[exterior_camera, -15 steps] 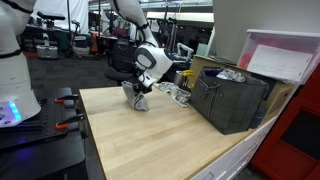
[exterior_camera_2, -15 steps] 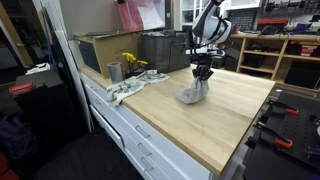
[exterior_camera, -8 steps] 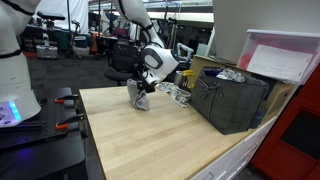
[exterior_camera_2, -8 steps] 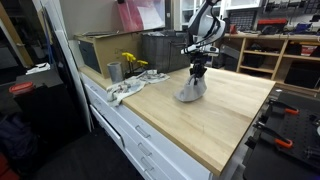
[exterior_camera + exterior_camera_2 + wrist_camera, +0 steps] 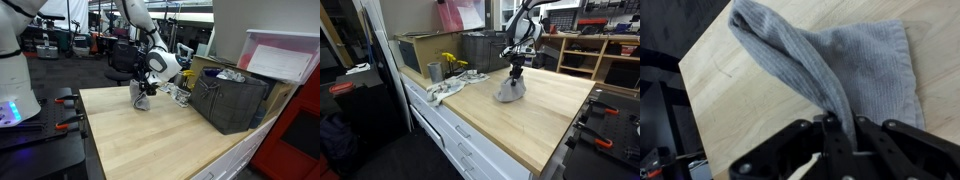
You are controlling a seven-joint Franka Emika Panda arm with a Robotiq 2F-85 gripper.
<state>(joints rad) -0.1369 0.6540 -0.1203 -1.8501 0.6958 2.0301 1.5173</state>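
Hanging by one gathered fold, the grey cloth [image 5: 830,60] could slide out of the pinch if the arm rises or swings fast. Only a thin ridge of fabric sits in the grip, and the rest pulls down on it by its own weight. The trailing part could also sweep into the clutter beside the dark bin [image 5: 228,100]. The fingers [image 5: 864,132] are closed on that fold. It runs up between them, and the flat remainder spreads out beyond them on the table [image 5: 740,100]. In an exterior view the cloth forms a small tent, its peak at the fingertips and its lower edge resting on the table. It lies well apart from a second rag [image 5: 445,90] and a metal cup [image 5: 435,72].
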